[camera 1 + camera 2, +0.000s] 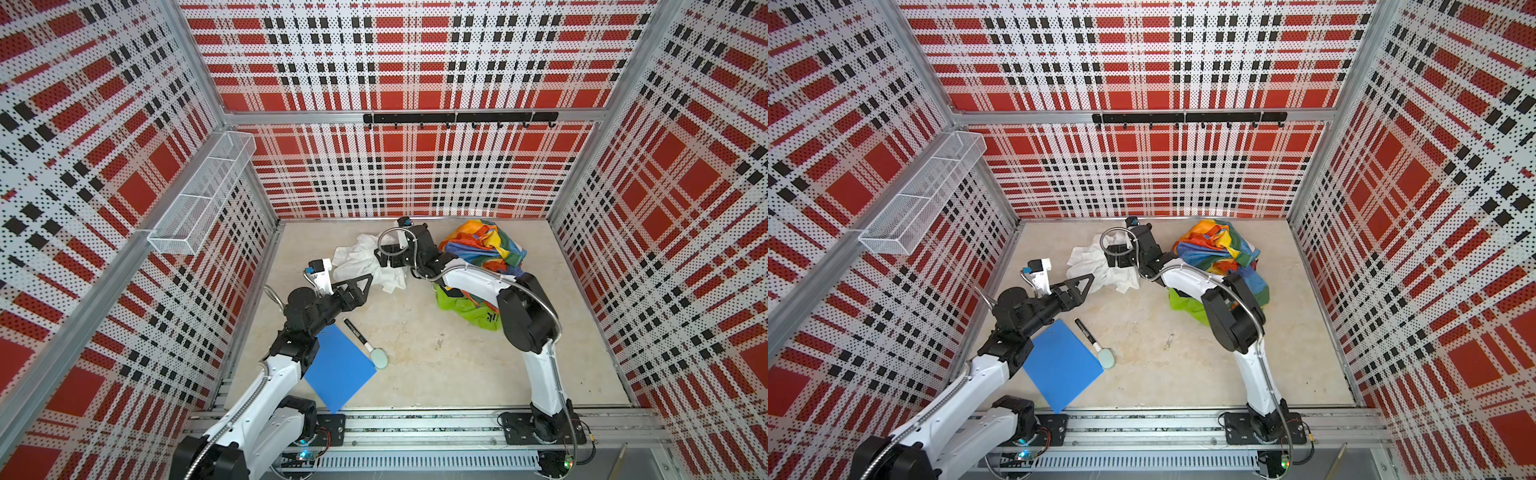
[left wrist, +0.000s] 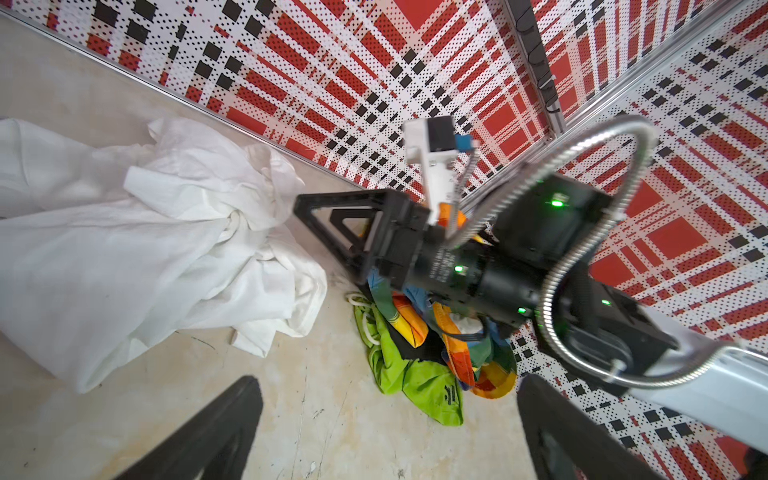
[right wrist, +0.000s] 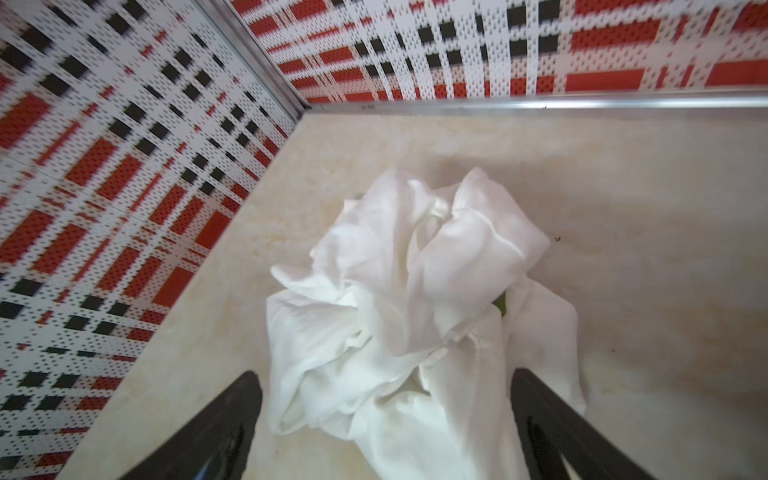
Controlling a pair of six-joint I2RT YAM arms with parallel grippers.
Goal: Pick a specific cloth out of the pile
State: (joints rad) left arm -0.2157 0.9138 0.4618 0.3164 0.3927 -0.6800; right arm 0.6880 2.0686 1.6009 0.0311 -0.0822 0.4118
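Right wrist view: the right gripper (image 3: 384, 374) gapes, fingers either side of the white cloth (image 3: 395, 291), crumpled upper centre in both top views, left of the pile (image 1: 482, 245), which the right arm (image 1: 469, 278) partly covers. Beside the cloth the left gripper (image 2: 386, 380) is also spread; blue sheet (image 1: 338, 370) and brush-like tool lie lower left.

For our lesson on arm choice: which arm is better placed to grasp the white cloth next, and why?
Probably the right. The right gripper is open with its jaws straddling the white cloth; the left gripper, also open, points towards the colourful pile, beside the cloth.
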